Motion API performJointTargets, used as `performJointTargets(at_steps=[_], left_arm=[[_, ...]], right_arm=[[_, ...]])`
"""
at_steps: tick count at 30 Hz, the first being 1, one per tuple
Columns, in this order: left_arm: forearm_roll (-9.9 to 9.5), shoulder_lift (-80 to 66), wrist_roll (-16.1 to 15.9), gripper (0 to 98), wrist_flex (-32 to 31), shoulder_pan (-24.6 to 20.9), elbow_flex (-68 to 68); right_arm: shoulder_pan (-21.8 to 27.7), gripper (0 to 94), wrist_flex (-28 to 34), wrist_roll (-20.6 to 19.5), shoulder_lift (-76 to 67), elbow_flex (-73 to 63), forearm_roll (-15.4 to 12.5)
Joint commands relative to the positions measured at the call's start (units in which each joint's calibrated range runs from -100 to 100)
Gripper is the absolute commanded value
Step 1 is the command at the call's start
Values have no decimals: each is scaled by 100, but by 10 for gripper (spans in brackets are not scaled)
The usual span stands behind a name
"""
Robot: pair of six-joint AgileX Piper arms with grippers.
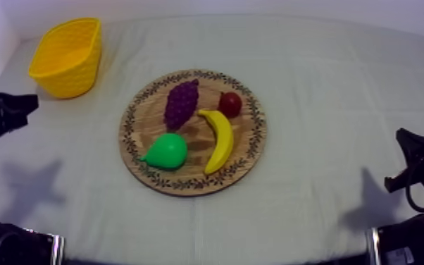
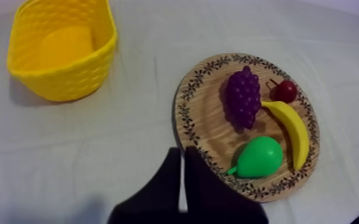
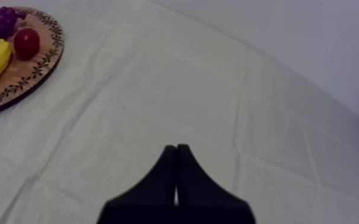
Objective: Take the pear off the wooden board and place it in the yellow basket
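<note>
The green pear (image 1: pixel 167 151) lies at the near-left of the round wooden board (image 1: pixel 186 185), just beside the banana (image 1: pixel 219 139) and the bunch of grapes (image 1: pixel 181 103); the small red fruit (image 1: pixel 230 104) sits at the far side. The yellow basket (image 1: pixel 67 77) stands well apart, far left. The left gripper (image 2: pixel 182 156), fingers pressed together, hangs well to the left of the board; the right gripper (image 3: pixel 176 149), likewise closed on nothing, over bare cloth (image 3: pixel 217 89).

No text, label, brand, number or sign can be read on anything here. The dark marks around the rim of the round wooden board (image 1: pixel 136 127) are a leafy ornament, not lettering. The woven yellow plastic basket (image 1: pixel 67 77) carries only its plain weave.
</note>
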Motion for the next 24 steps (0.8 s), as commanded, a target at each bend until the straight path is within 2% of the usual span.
performJointTargets(at_steps=[1,6,12,24], left_arm=[[17,497,8,0,626,-34,-935],[46,1263,24,0,1231,-139,-1868],[63,2099,-28,0,1569,-93,-2520],[98,3356,-1045,0,2301,988,-3544]], right_arm=[[2,4,2,-1,-3,-2,-2],[2,4,2,-1,-3,-2,-2],[2,4,2,-1,-3,-2,-2],[2,4,2,-1,-3,-2,-2]])
